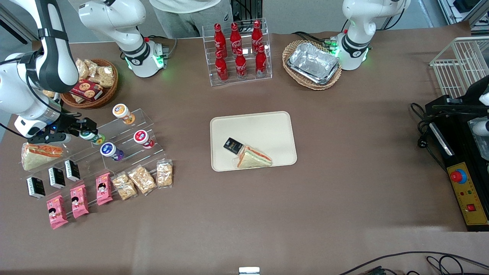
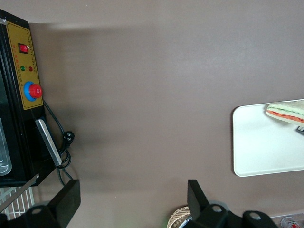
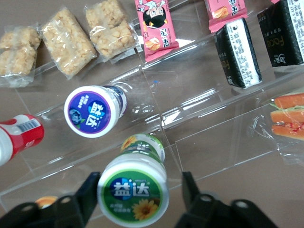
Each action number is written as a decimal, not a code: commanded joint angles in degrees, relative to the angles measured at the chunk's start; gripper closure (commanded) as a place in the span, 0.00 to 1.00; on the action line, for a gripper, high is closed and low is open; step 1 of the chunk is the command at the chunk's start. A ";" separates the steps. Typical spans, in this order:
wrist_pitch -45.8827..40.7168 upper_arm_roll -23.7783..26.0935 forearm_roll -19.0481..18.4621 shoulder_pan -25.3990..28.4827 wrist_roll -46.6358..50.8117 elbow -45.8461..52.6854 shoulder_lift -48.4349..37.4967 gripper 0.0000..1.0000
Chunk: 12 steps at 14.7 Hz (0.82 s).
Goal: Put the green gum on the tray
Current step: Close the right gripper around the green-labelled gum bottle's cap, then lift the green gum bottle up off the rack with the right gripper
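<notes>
Step in hand, the grasp: black two-finger gripper [image 3: 137, 190] open, 1 finger either side of the small green-lidded gum canister [image 3: 134, 189] on the clear acrylic rack [image 1: 126, 131]; next: close, lift, carry to cream rectangular plastic tray [image 1: 263, 126]

White glossy arm shells, dark grey joint bands. Black cable looped along forearm above clear acrylic rack [image 1: 126, 141]. Green glow at base collars. Black gripper [image 1: 85, 130], blue dot near wrist.
</notes>
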 commanded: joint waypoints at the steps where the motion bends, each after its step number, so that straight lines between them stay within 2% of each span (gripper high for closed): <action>1: 1.92 -0.64 -0.90 -0.43 0.35 -1.10 -0.21 0.49; 4: 2.01 -0.64 -0.90 -0.16 0.35 -1.10 -0.12 0.78; 6: 2.01 -0.47 -0.90 0.36 0.35 -0.58 -0.21 0.92; 8: -0.26 -0.11 -0.98 0.80 0.35 1.52 -1.78 1.00; 12: -18.96 0.67 -1.16 1.33 2.62 16.00 -0.30 1.00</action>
